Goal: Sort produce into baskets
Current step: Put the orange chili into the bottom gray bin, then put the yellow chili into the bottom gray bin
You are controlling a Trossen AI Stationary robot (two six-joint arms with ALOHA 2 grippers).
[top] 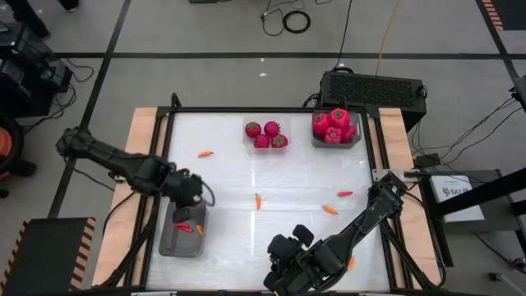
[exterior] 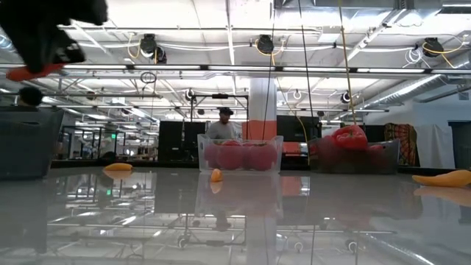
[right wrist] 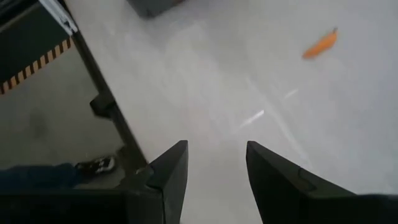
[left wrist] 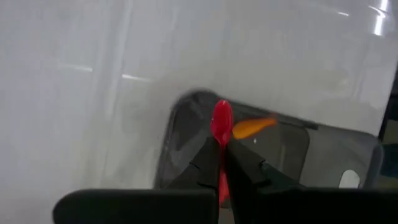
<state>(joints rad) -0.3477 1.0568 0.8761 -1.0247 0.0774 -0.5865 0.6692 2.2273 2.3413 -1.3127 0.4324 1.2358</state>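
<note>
My left gripper (top: 187,219) is shut on a small red pepper (left wrist: 221,121) above a grey tray (top: 168,240) at the table's near left. An orange pepper (left wrist: 252,127) lies in that tray (left wrist: 292,149). My right gripper (top: 283,261) is open and empty over the table's near edge, and its fingers show apart in the right wrist view (right wrist: 216,155). Red tomatoes (top: 265,134) sit in a group at the far middle. Red bell peppers fill a tray (top: 355,143) at the far right. My left gripper pinches the red pepper between its two fingertips (left wrist: 208,158). The pepper's rounded end (left wrist: 221,115) sticks out past the fingertips. The fingers point down at a slant over the grey tray. The pepper is lifted clear of the tray.
Loose peppers lie on the white table: orange ones at the far left (top: 205,154), the middle (top: 257,201), the right (top: 329,210) and the near right (top: 351,263), and a red one (top: 344,194). A black box (top: 371,89) stands beyond the far edge.
</note>
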